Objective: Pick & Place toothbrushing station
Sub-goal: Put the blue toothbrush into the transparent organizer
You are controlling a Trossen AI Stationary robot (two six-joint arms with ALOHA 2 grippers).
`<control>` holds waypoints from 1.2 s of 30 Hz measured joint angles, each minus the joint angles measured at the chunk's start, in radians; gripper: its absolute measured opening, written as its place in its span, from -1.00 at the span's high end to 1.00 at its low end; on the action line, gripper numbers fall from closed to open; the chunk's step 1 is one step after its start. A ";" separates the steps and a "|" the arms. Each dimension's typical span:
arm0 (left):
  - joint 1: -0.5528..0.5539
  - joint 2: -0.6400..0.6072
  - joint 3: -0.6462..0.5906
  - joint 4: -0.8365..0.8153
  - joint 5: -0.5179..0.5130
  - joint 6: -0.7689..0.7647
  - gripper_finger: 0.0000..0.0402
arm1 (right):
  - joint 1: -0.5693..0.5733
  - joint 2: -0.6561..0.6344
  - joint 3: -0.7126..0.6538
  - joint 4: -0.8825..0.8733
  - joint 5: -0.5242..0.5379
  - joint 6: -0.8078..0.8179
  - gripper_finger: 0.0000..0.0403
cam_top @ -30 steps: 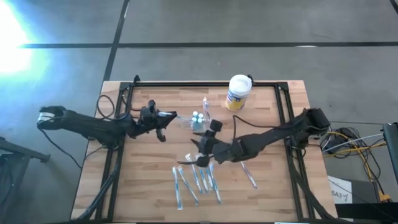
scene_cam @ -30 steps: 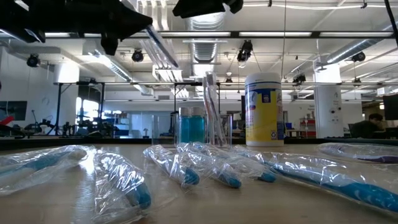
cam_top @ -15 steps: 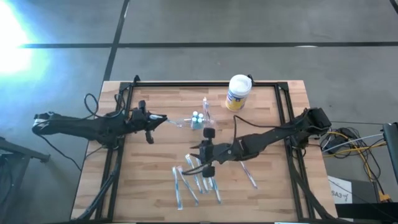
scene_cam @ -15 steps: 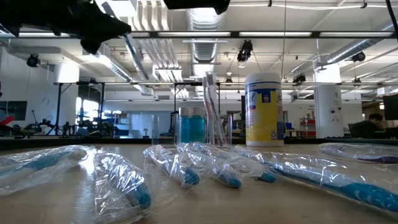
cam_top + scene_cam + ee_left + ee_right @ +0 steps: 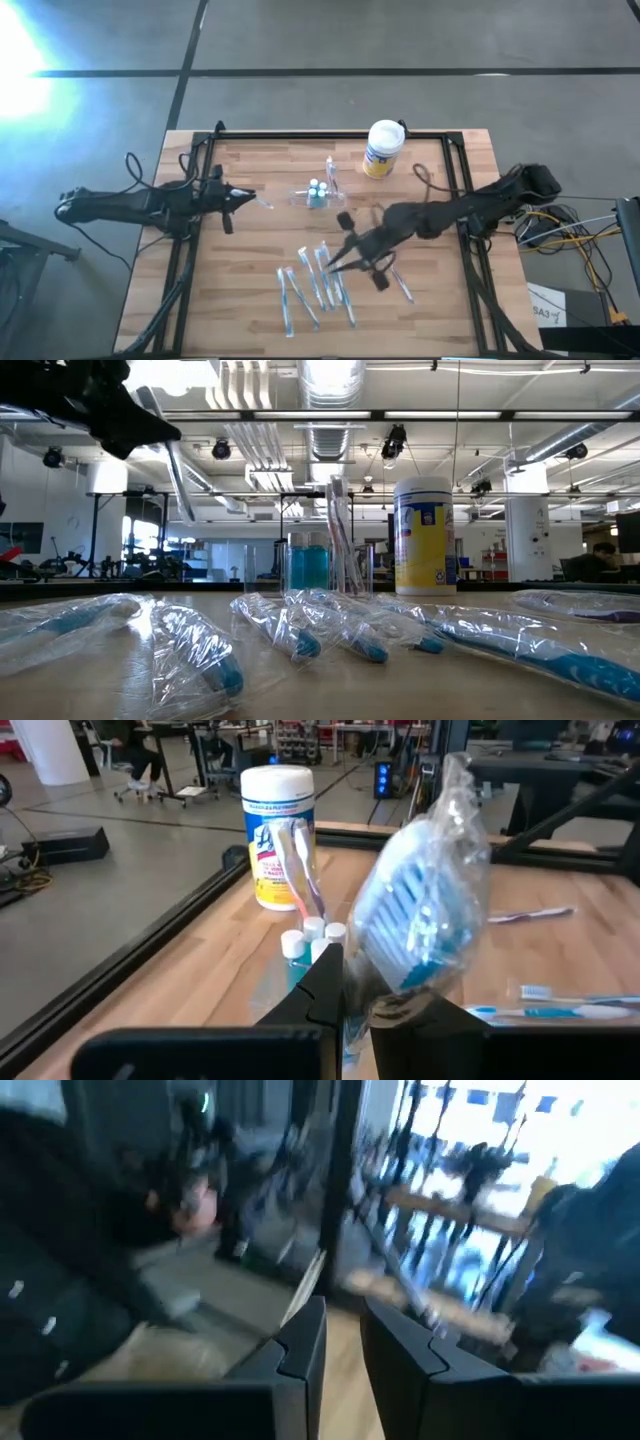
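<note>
I have the wooden surface (image 5: 250,290) under both arms, seen from above. My left arm reaches in from the left edge, and its pincer (image 5: 243,196) hangs over the left half of the surface, clenched on a wrapped toothbrush (image 5: 425,905) whose clear bag and blue bristles fill the left wrist view. My right arm stretches in from the right edge, and its pincer (image 5: 345,262) sits above the middle of the surface, high above the loose row of wrapped toothbrushes (image 5: 318,290) lying toward the near edge. In the right wrist view the two dark fingers (image 5: 300,1345) stand a narrow gap apart with nothing visible between them; the view is blurred, so I cannot tell more. The white canister (image 5: 382,148) with the yellow-blue label stands upright near the far edge. The toothbrushing station (image 5: 312,194), a small clear holder, sits on the surface between the two pincers, left of the canister and well apart from it, with blue-filled vials and an upright brush in it. Neither pincer touches it.
</note>
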State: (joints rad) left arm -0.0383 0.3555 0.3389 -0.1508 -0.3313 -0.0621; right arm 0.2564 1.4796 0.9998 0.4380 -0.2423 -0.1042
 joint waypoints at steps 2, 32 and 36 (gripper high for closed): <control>0.000 -0.007 0.000 -0.020 0.003 -0.001 0.88 | -0.014 -0.047 -0.075 0.065 0.004 0.000 0.71; -0.001 -0.009 0.055 -0.210 0.132 -0.079 0.88 | -0.313 -0.129 -0.593 0.658 0.132 0.307 0.73; -0.001 -0.004 0.115 -0.161 0.086 0.020 0.88 | -0.311 -0.130 -0.593 0.657 0.125 0.261 0.73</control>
State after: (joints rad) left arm -0.0390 0.3518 0.4539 -0.3114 -0.2457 -0.0426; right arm -0.0551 1.3495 0.4068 1.0948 -0.1169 0.1573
